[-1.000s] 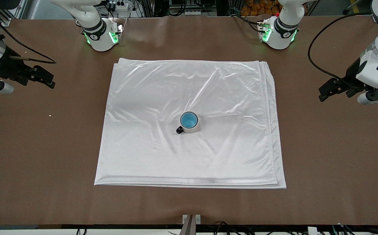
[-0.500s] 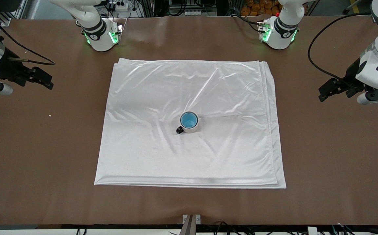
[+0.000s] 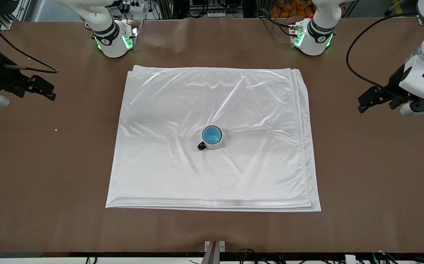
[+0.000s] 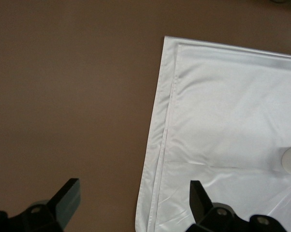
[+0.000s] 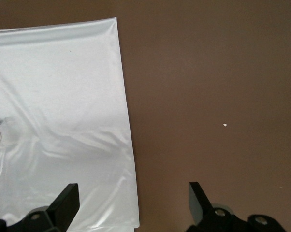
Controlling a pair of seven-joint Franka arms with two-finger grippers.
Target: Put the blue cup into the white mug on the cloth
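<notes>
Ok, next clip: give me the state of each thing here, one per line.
blue cup: upright, nested inside the white mug.
white mug: upright on the cloth, holding the cup, free of both arms.
cloth: spread flat on the table, folded in layers, slightly wrinkled.
left gripper: jaws open, empty, over bare table.
right gripper: jaws open, empty, over bare table.

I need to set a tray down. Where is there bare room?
The cloth is bare all round the white mug, which holds the blue cup. Brown table is free nearer the camera. Each table end sits under an open gripper: left, right.
</notes>
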